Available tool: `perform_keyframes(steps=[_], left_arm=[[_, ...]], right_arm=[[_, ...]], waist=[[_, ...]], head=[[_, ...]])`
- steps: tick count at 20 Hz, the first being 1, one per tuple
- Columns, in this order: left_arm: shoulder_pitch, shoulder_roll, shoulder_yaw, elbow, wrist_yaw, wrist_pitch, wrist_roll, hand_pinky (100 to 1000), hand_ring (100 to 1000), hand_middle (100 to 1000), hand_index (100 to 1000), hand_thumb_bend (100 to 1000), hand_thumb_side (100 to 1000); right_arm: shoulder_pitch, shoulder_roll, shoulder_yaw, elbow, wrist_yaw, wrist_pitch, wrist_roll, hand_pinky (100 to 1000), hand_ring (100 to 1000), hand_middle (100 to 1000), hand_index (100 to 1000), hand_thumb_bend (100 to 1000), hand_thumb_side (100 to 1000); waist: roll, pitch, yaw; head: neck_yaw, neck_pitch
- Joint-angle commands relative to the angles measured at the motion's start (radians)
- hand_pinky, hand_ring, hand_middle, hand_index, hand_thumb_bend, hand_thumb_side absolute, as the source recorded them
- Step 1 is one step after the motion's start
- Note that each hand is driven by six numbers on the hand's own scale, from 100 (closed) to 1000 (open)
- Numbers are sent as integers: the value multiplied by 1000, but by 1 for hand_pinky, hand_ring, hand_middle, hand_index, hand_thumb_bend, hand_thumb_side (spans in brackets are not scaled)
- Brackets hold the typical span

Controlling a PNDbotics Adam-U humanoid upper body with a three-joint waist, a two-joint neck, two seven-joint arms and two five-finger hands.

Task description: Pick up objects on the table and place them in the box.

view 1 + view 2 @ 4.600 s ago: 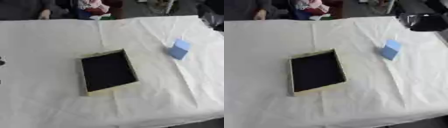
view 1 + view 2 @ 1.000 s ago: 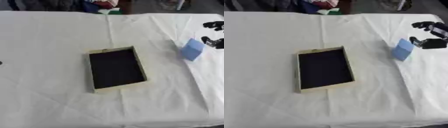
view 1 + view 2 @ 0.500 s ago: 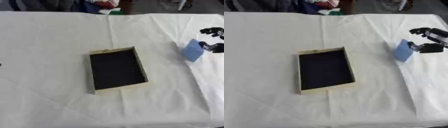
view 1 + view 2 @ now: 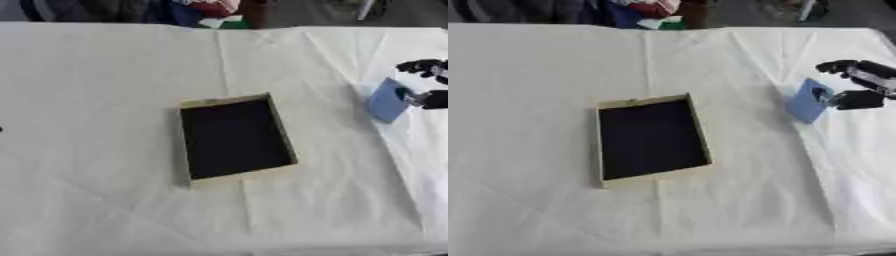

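**Block at the right edge, box in the middle**

Block (image 4: 808, 100), blue, stands near the right edge of the tabletop (image 4: 553, 60). My right hand (image 4: 857, 85) is just beside it, fingers spread open at its right side; I cannot tell whether they touch. Box (image 4: 651, 138) lies mid-table, well apart.
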Motion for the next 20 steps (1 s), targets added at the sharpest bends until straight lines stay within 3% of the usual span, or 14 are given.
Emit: perform_keyframes(steps=[1,20], left_arm=[[-14,3,-2,-19,2,-1,-3,722,446,480,659,459,772],[-14,2,-1,-20,2,-1,-3,723,444,479,659,458,772]], right_arm=[[-10,-30,-9,3,11,0,2,939,976,930,1000,171,682],[-12,-18,0,24,49,-4,14,951,982,938,1000,180,693]], waist=[[0,-10,0],[-2,-6,5]], head=[[-2,-14],[0,-15]])
